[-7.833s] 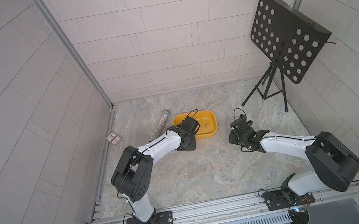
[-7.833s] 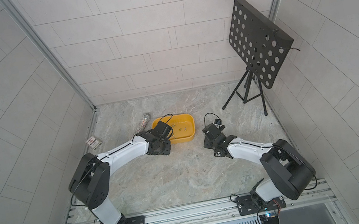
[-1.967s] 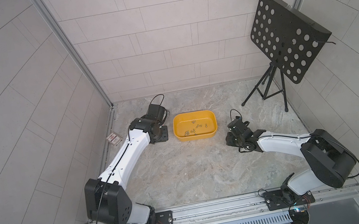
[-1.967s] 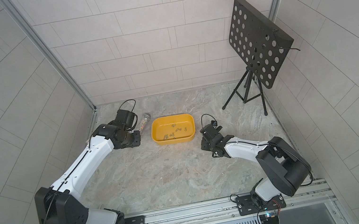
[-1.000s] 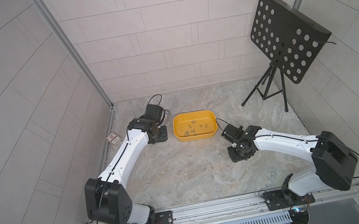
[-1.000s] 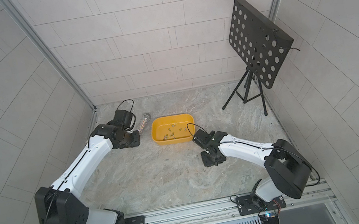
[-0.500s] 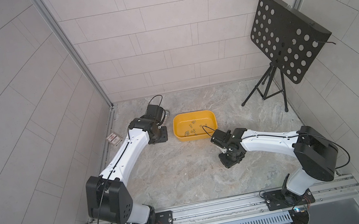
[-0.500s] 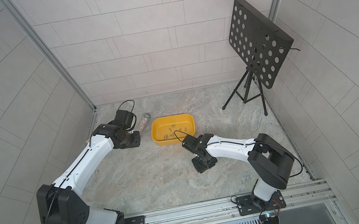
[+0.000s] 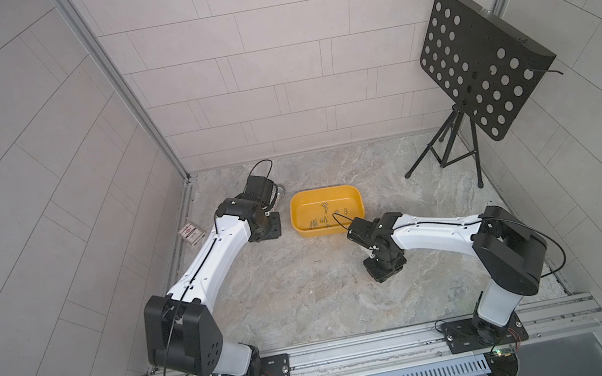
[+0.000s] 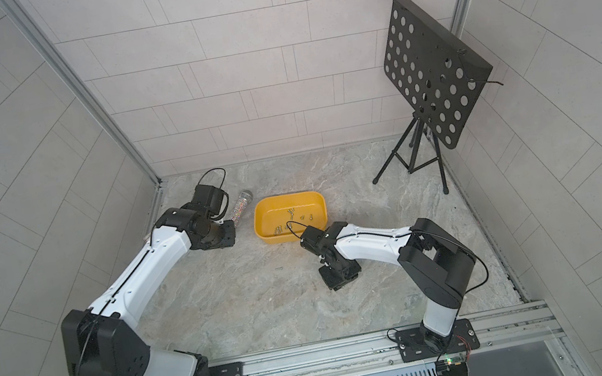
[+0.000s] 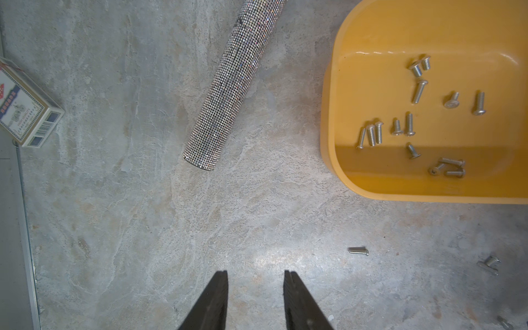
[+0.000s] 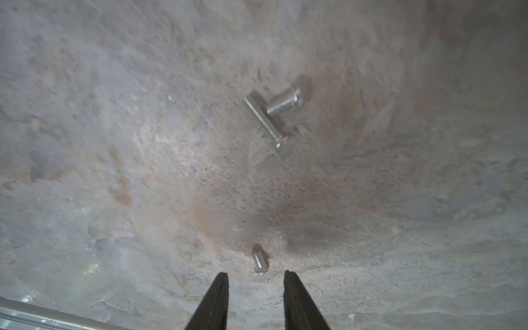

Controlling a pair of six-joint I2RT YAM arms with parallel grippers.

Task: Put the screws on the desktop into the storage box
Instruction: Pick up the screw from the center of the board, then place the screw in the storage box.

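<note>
while your right gripper (image 12: 256, 275) hangs parted and empty just short of the small screw (image 12: 259, 263) on the desktop (image 12: 114, 143), a shallow closing could flick it away from the yellow box (image 9: 311, 231).

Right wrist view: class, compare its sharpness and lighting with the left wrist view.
Right wrist view: blurred, dark shadow among the screws. Left wrist view: sharp, shadow band across the storage box floor, pale glare ahead of the left end effector.
</note>
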